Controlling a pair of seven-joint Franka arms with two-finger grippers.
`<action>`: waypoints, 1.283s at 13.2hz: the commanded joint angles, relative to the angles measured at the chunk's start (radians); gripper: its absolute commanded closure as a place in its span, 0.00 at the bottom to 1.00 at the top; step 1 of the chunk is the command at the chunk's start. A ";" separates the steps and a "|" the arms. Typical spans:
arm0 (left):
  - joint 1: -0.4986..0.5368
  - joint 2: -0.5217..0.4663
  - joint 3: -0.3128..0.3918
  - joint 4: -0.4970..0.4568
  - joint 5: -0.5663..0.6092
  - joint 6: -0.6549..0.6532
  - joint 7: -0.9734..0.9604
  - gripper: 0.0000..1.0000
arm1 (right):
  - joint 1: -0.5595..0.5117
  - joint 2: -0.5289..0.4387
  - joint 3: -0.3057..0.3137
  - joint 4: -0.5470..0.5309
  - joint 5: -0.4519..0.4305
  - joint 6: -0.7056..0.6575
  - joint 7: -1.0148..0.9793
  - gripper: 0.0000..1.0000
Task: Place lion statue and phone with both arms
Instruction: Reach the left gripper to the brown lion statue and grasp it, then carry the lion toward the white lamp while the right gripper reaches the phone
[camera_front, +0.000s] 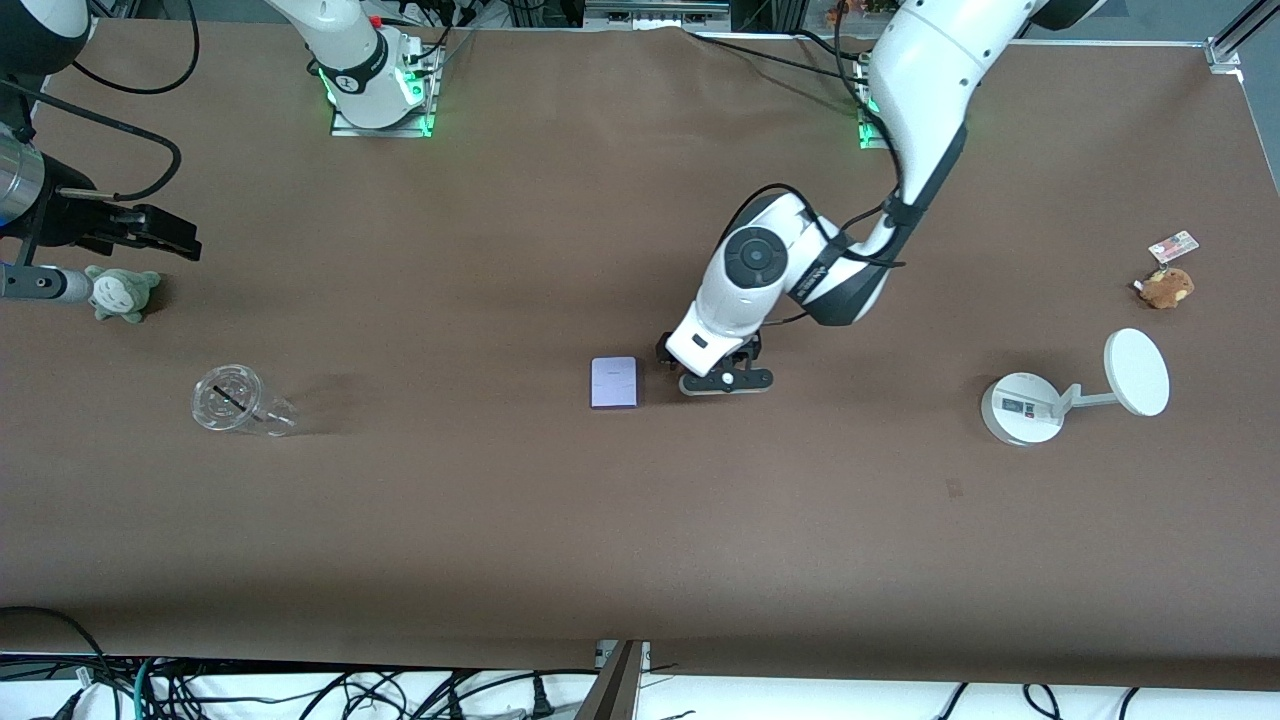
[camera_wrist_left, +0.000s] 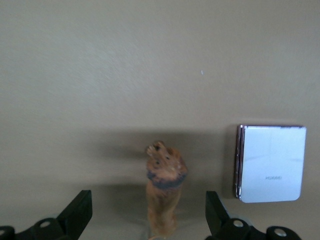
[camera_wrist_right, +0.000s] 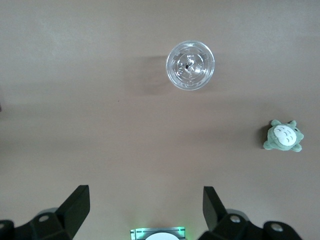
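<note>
The lion statue, a small orange-brown figurine with a darker collar, stands on the table between the fingers of my left gripper. The fingers are open and apart from it on both sides. In the front view the left gripper is low at the table's middle and hides the lion. The phone, a pale lavender slab, lies flat beside that gripper toward the right arm's end; it also shows in the left wrist view. My right gripper is open and empty, held high over the right arm's end of the table.
A clear plastic cup lies toward the right arm's end, with a grey-green plush farther from the front camera. A white round-based stand with a disc and a brown plush with a tag sit at the left arm's end.
</note>
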 joint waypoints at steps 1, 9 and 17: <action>-0.020 0.028 0.013 0.021 0.036 0.035 -0.021 0.00 | 0.002 -0.002 0.007 0.018 -0.003 -0.013 0.036 0.00; -0.020 0.056 0.016 0.029 0.038 0.045 -0.015 0.76 | 0.001 0.006 0.007 0.018 -0.006 -0.013 0.000 0.00; 0.183 -0.196 0.014 0.052 0.036 -0.442 0.164 0.85 | 0.010 0.023 0.010 0.013 0.027 -0.011 -0.024 0.00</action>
